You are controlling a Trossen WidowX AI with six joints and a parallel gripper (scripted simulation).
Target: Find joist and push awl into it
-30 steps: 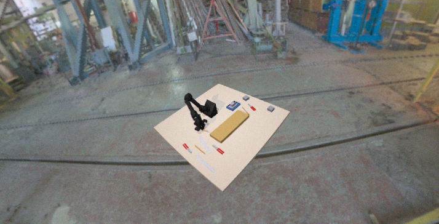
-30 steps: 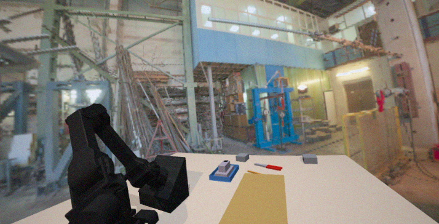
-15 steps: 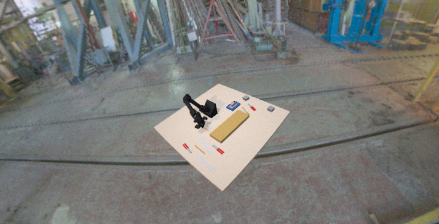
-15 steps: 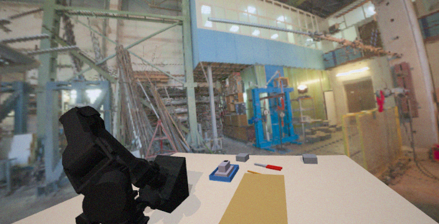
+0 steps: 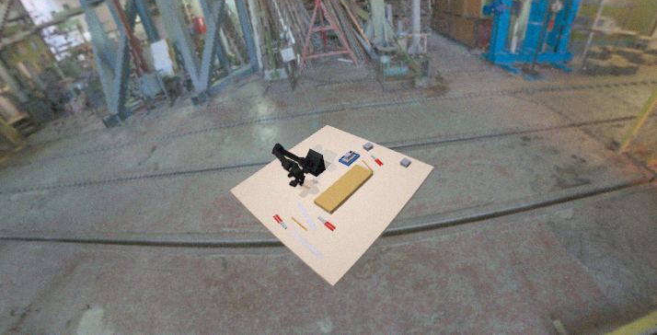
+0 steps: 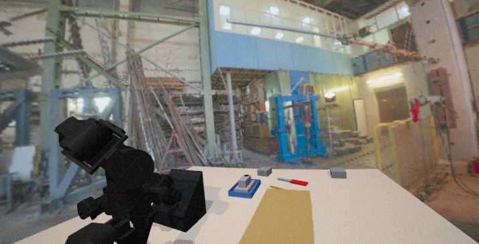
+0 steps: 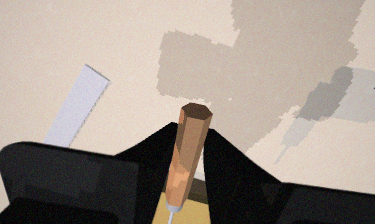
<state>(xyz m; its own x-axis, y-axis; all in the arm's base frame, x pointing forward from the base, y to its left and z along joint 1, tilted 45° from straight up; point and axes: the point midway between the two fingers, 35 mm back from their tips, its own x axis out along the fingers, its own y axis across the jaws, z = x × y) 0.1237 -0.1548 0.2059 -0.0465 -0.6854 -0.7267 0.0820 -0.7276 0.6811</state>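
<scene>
Only from the wrist — jaws clamp the awl point(image 7: 188, 150).

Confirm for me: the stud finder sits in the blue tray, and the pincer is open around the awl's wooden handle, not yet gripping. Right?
Not quite. The stud finder does sit in the blue tray, as the exterior view shows. But the pincer is not open: the wrist view shows its fingers shut on the wooden handle of the awl, gripping it.
</scene>
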